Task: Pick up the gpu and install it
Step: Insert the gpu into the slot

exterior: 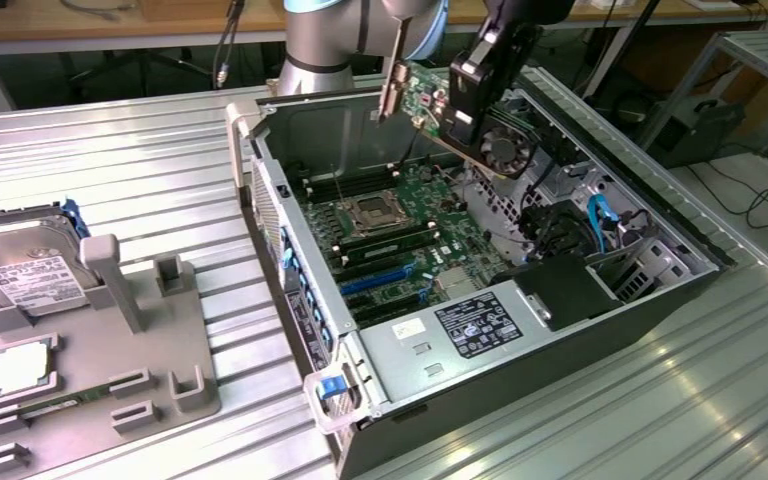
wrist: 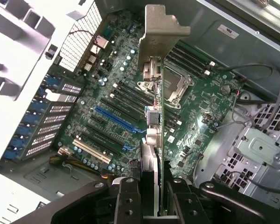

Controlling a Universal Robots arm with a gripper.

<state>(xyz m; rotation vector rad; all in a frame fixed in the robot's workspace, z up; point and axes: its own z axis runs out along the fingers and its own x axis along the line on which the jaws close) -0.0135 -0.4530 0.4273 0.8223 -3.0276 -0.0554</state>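
1. The fingers (wrist: 127, 201) of the gripper (wrist: 151, 189) are drawn in narrow and clamp the gpu (wrist: 159, 140), one dark finger on each face of the card; in the wrist view the card appears edge-on, running away from the fingers to its silvery bracket (wrist: 161, 32) at the far end.
2. In the exterior view the gripper (exterior: 488, 60) holds the gpu (exterior: 471, 115) in the air over the open computer case (exterior: 357, 105), near the case's upper rim and apart from the board below; here the round fan (exterior: 504, 145) is on the face turned to the camera, and the bracket (exterior: 394, 80) is at the end toward the exterior view's left.
3. Beneath the card, the wrist view looks onto the green motherboard (wrist: 200, 112); it has a processor socket (wrist: 175, 86) and a blue slot (wrist: 114, 119); the card hides a strip of board behind it.
4. The exterior view takes in more: the case lies on a ribbed metal tabletop (exterior: 131, 150); at the exterior view's left a grey holder (exterior: 144, 350) carries a hard drive (exterior: 24, 280) with a white label.
5. The arm is cut off at the picture's upper edge; in the exterior view, where the fingers meet the card is hard to make out.
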